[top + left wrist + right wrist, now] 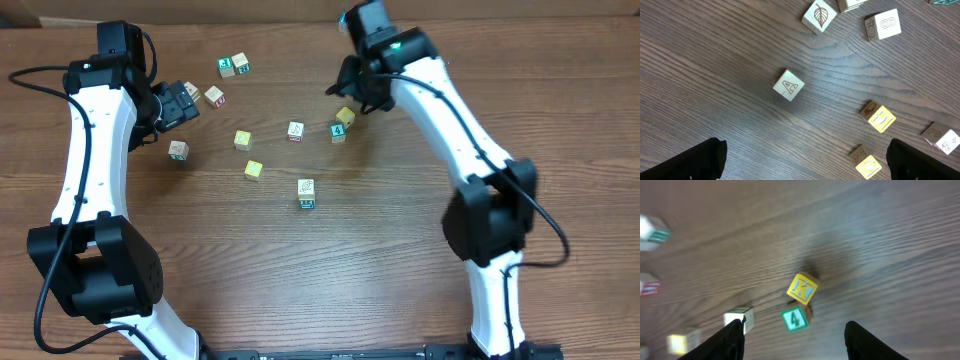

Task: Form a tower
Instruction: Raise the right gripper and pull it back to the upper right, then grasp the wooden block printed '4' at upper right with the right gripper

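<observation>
Tower (pixel 306 193) stands alone on the tabletop (pixel 300 290). Right claw (pixel 352 98), half-wide and empty, hovers over yellow K cube (pixel 802 288); a skewed grip could flick it away. Left claw (pixel 805 162) gapes wide, empty.

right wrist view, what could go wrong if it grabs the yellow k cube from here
1. The yellow K cube lies close beside the green 4 cube; the open right hand could catch both or shove the 4 aside.
2. The K cube sits skewed to the hand, so it may twist when squeezed.
3. The tower is narrow; a tilted cube set on it could topple it.
</observation>
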Controlling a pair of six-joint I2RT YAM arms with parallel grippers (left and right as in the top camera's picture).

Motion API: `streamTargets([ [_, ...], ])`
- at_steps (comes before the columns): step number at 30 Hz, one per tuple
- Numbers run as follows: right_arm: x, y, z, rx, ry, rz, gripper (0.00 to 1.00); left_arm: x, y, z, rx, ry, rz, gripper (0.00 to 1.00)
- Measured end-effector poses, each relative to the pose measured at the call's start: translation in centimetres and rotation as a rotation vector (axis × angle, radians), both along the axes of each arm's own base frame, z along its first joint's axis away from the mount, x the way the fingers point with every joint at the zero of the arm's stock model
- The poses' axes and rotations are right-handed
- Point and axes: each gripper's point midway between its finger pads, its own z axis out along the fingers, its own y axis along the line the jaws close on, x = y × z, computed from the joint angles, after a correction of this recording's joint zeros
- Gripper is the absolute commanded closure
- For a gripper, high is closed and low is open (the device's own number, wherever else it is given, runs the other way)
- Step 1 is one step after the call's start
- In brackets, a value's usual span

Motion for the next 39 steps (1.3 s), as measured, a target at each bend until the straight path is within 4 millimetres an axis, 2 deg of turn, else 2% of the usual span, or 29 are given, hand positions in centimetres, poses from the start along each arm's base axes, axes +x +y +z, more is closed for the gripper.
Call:
streamTargets([
  [2,0.3,0.7,-2.8,-0.012,0.030,0.013,0.37,0.0,0.0,0.0,0.000,0.000,0.000,0.01],
  [6,0.5,1.9,-6.8,-0.028,0.065,0.032,0.37,0.0,0.0,0.0,0.000,0.000,0.000,0.00],
  [11,0.5,2.5,-9.2,-0.039,0.086,0.041,0.38,0.0,0.0,0.0,0.000,0.000,0.000,0.01],
  [21,1.2,1.6,-9.3,-0.093,0.052,0.020,0.57,0.0,0.0,0.0,0.000,0.000,0.000,0.01],
  [25,0.9,1.2,-9.4,-0.113,0.066,0.016,0.61,0.0,0.0,0.0,0.000,0.000,0.000,0.00],
  [33,-0.9,-0.2,-9.9,-0.154,0.149,0.010,0.61,0.0,0.0,0.0,0.000,0.000,0.000,0.00],
  [37,-0.6,-1.0,-9.9,-0.162,0.150,0.023,0.60,0.0,0.0,0.0,0.000,0.000,0.000,0.00],
  [39,-0.2,-1.1,-9.9,-0.163,0.136,0.043,0.55,0.0,0.0,0.0,0.000,0.000,0.000,0.01],
])
